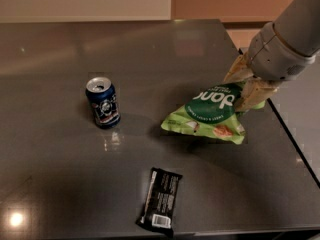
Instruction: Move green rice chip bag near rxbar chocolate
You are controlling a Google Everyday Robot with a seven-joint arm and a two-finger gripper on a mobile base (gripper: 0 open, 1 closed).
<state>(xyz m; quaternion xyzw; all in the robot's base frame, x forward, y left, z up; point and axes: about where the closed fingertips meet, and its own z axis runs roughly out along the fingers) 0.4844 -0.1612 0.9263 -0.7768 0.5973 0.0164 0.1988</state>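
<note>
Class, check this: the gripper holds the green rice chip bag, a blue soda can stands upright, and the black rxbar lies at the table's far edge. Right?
No. The camera view shows the rxbar chocolate at the table's near edge. The rest stands: the gripper, above the table's right side, holds the green rice chip bag in its jaws, and the blue soda can is upright.

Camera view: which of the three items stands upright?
The blue soda can stands upright, top facing up. The rxbar chocolate lies flat; the green rice chip bag is held tilted by the gripper, at the right.
</note>
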